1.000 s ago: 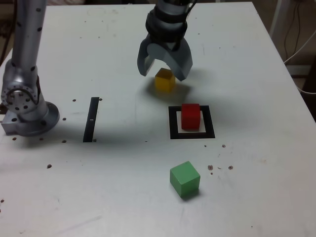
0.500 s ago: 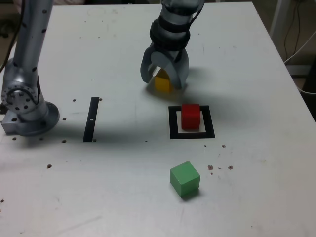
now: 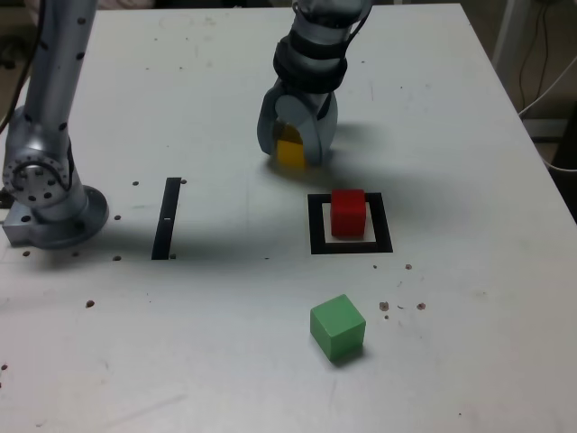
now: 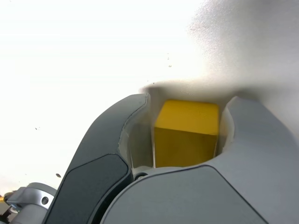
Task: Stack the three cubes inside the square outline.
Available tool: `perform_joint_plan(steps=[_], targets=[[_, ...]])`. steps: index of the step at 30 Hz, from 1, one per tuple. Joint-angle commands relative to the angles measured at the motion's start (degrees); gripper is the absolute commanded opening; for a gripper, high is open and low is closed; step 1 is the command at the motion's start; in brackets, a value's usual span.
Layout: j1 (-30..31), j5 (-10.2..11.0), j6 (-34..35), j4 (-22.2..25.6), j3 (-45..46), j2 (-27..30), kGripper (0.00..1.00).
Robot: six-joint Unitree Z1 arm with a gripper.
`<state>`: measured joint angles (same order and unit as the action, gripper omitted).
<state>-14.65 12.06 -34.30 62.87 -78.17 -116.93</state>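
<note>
- White and matte, the table [image 3: 451, 108] filled almost the whole exterior view, speckled with small dark flecks, with cables hanging past its far right corner.
- At that view's left I could see the arm's metal base [image 3: 50, 212] bolted down, its silver column rising out of frame; I judged it stood there so the arm could reach across the whole top.
- Just right of the base lay a narrow black strip [image 3: 167, 218], flat on the table and well apart from the cubes.
- Near the middle, towards the far side, I had the gripper [image 3: 296, 149] pointing down over the yellow cube [image 3: 290, 153]. Its curved grey jaws stood narrow, one on each side of the block; the wrist view showed the cube [image 4: 187, 135] snug between the pale inner pads, so I took it as gripped, though it looked not yet lifted off the table.
- Right of that, and nearer the camera, the red cube [image 3: 348, 212] sat upright in the white centre of the square outline [image 3: 317, 225], a thick black frame; to my eye it was the stack's base, with the yellow one due on top.
- Nearest the camera, the green cube [image 3: 338, 327] waited on bare table, turned slightly askew, matte and crisp-edged like the others.
</note>
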Motion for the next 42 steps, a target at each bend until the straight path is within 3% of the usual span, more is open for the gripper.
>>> perform_joint_plan(steps=[1,8,17,27,35,42], targets=[[-0.03,-0.33,-0.06,-0.07,0.04,0.61,0.17],[0.20,-1.99,-0.01,1.50,-0.51,3.73,0.17],[2.91,-3.45,4.62,8.65,-4.34,11.61,0.17],[10.74,-4.72,18.81,11.57,-9.07,11.49,0.17],[15.38,-7.36,24.14,14.85,-12.46,8.13,0.17],[18.30,-7.03,28.34,14.89,-14.22,6.22,0.17]])
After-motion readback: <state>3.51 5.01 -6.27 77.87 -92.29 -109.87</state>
